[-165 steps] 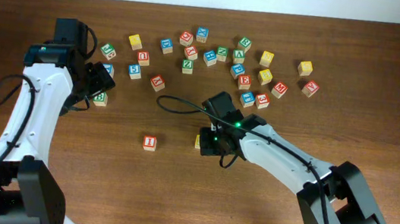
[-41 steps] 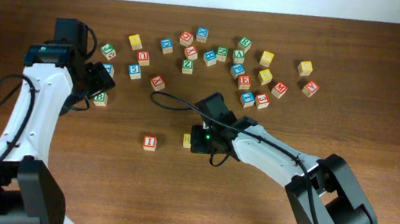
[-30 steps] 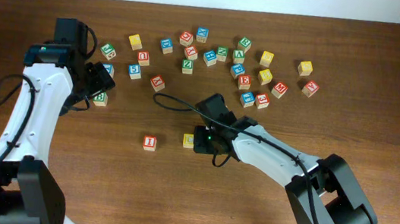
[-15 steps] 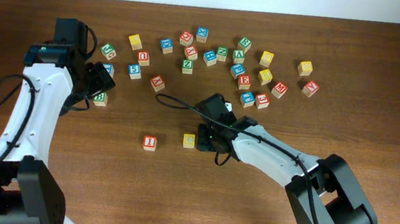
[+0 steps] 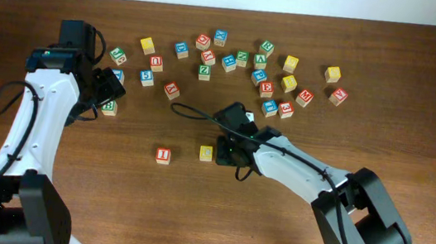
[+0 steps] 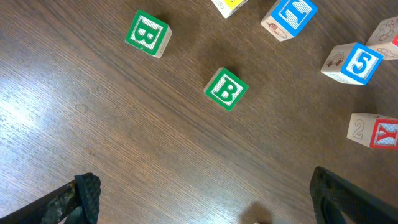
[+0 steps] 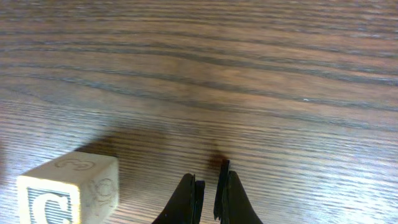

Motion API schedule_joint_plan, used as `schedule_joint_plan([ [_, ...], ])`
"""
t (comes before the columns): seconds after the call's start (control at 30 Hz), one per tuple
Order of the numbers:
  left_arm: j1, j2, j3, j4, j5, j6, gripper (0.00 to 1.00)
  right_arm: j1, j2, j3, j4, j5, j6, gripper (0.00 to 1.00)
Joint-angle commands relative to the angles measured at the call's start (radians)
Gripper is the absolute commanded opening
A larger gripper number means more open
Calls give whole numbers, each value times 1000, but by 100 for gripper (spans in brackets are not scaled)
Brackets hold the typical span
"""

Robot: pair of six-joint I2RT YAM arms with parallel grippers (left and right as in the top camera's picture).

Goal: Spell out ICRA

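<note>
right gripper (image 7: 207, 180): closed tight, holding nothing | left gripper (image 6: 205, 190): spread wide, holding nothing | C block (image 7: 62, 186): just beside right gripper, not touching | I block (image 5: 163, 155): near C block

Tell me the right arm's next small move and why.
Probably lift the right gripper straight up, then head to the pile for an R. Its jaws are shut and empty beside the C block, which rests on the table just right of the I block, so those two letters look placed.
</note>
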Motion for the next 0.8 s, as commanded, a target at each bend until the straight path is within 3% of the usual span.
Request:
schedule_joint_plan([
  [0.0,2,7,-3,-1,-11,-6,99,-24,-70,3,-4,-22,1,4],
  [0.57,2,7,-3,-1,-11,-6,99,-71,-96,3,-31,-24,-6,6],
  [0.6,2,7,-3,-1,-11,-6,99,-71,-96,3,-32,-24,-6,13],
  [0.73,2,7,-3,-1,-11,-6,99,-71,-96,3,-35,-24,-6,22],
  [0.77,2,7,-3,-1,-11,-6,99,-71,-96,3,-35,-24,-6,34],
])
